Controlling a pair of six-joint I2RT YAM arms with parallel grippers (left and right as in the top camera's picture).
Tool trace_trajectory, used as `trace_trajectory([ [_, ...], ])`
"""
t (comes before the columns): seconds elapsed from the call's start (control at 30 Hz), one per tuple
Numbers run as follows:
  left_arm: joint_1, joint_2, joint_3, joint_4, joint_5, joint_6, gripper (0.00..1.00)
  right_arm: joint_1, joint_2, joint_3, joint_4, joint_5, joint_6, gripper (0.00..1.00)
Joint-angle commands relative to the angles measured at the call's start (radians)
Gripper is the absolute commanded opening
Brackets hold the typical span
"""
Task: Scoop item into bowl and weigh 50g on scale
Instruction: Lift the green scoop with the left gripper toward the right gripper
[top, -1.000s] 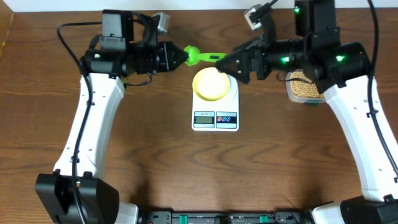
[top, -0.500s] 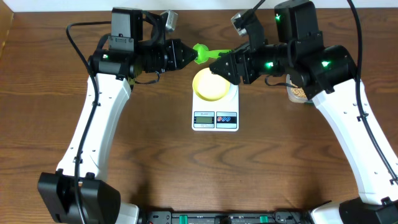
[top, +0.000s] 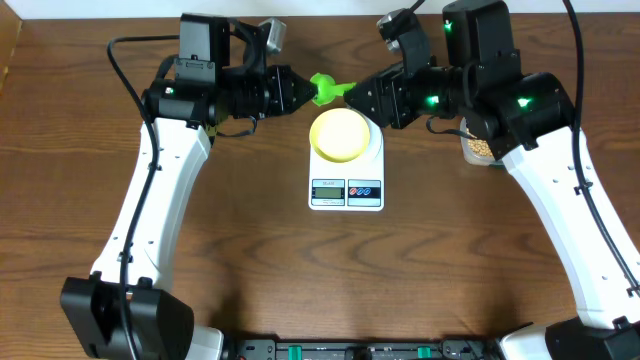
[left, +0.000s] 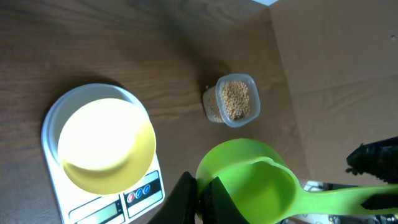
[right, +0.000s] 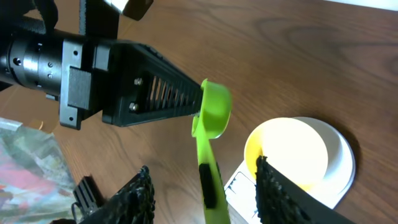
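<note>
The pale yellow bowl (top: 340, 134) sits empty on the white scale (top: 346, 190) at mid-table. A green scoop (top: 322, 88) hangs in the air behind the bowl. My left gripper (top: 298, 92) is shut on the scoop's cup rim (left: 249, 186). My right gripper (top: 356, 96) is open, with its fingers on either side of the scoop's handle (right: 208, 180) and not touching it. The tan beans (left: 235, 99) fill a clear tub (top: 478, 148) at the right, mostly hidden under my right arm. The scoop's cup is empty.
A crumpled plastic bag (right: 25, 162) lies at the lower left of the right wrist view. The table's back edge runs just behind both grippers. My right arm hangs over the tub.
My left gripper carried the scoop right and back over the last second. My right gripper moved left to the handle, then shifted slightly back, still open.
</note>
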Motion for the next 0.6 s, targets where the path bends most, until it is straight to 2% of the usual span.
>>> trace_trajectory([
  [0.0,-0.019,0.006,0.002,-0.008,0.019,0.043,0.07,0.004,-0.012,0.012,0.002,0.011,0.000,0.46],
  [0.23,-0.036,0.006,0.002,-0.008,0.016,0.058,0.07,0.004,-0.012,0.012,-0.002,0.011,0.000,0.32],
  [0.57,-0.036,0.006,0.002,0.009,0.004,0.057,0.07,0.004,-0.012,0.012,-0.030,0.020,0.001,0.31],
])
